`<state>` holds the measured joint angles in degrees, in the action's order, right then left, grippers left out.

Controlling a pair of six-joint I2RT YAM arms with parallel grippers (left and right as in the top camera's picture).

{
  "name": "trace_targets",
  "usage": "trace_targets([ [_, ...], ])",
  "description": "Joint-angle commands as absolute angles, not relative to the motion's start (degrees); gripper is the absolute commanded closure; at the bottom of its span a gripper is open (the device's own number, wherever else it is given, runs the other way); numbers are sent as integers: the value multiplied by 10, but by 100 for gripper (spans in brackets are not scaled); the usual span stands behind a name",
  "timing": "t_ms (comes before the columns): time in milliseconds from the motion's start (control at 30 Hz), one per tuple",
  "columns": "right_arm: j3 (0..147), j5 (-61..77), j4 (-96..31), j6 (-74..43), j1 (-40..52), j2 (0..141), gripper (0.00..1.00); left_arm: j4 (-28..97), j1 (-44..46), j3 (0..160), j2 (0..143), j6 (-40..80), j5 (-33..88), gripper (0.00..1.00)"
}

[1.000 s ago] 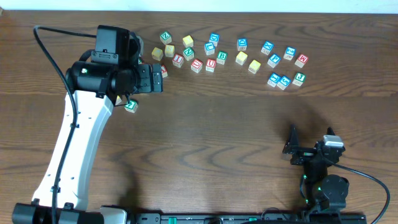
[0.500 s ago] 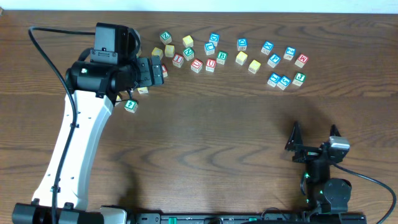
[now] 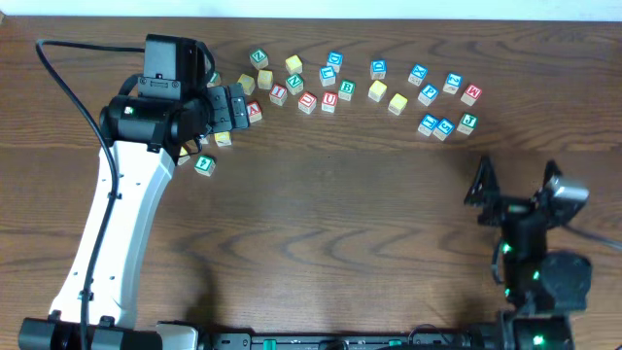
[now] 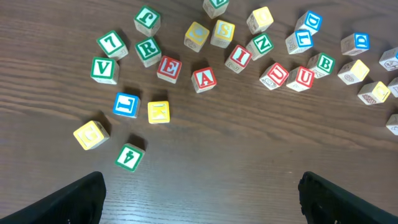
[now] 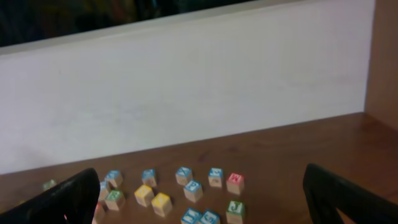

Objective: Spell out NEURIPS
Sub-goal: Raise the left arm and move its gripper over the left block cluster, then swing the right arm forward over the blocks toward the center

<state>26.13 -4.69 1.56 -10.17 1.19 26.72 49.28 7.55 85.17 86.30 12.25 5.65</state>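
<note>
You have the left gripper [image 3: 236, 103], jaws wide apart and empty, at ten o'clock on the table [image 3: 340, 224], with the green R [image 4: 148, 51], red E [image 4: 169, 68], red I [image 4: 239, 58], green N [image 4: 262, 44] and red U [image 4: 304, 77] lying loose at its twelve o'clock, and the right gripper [image 3: 517, 185], jaws likewise apart, at four o'clock.

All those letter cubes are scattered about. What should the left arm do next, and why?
Probably move the left tool toward the green N cube and lower over it. The tool hangs open and empty; no letters are lined up yet, and N comes first. The red I cube lies close beside the N, so go gently.
</note>
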Motion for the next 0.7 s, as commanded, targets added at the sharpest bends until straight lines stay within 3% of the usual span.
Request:
trace_targets([
  [0, 346, -27, -8, -106, 7, 353, 1, 494, 73, 865, 865, 128, 49, 2],
  [333, 606, 15, -195, -95, 7, 587, 1, 499, 73, 865, 865, 128, 49, 2],
  [667, 784, 110, -364, -96, -16, 732, 1, 501, 73, 865, 865, 128, 49, 2],
])
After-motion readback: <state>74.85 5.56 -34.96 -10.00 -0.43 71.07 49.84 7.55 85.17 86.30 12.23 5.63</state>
